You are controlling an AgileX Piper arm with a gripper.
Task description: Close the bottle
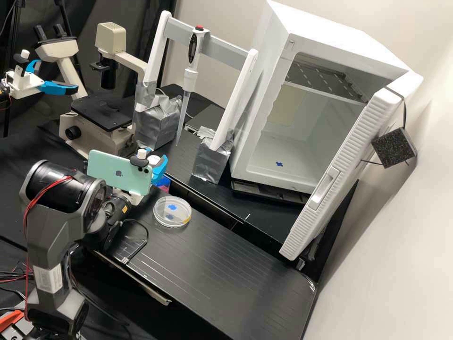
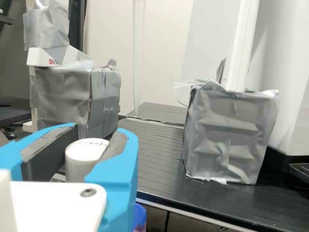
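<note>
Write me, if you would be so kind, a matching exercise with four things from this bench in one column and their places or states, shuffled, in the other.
1. White cap
2. Clear round dish
3. Pipette
4. White cabinet

A. On the grey crossbar, tip pointing down
B. Door standing open
C. Between the blue fingers of the end effector
D. Flat on the black bench top

Pairs: 1-C, 2-D, 3-A, 4-B
</note>
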